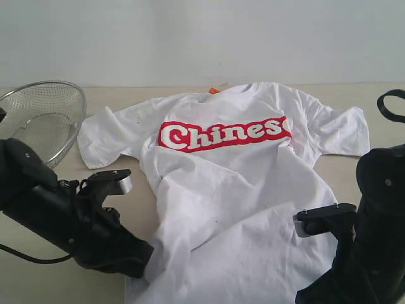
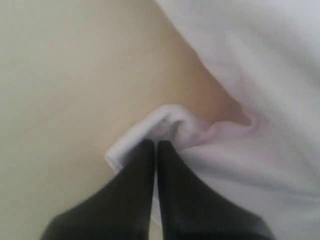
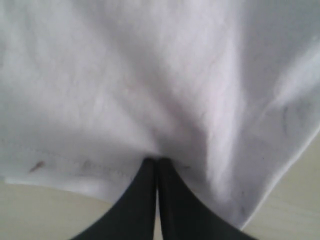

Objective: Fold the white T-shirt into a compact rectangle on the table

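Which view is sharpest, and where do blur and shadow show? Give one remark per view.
Exterior view: sharpest, evenly lit, lettering on the T-shirt readable. Left wrist view: soft focus, the left gripper a blurred dark shape, pinkish shadow where cloth meets the table. Right wrist view: also soft, grey shadows in the folds near the right gripper.

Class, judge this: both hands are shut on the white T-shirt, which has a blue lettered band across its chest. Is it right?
No. The exterior view shows the lettered band is red, not blue. The left hand and right hand are shut on the white T-shirt.
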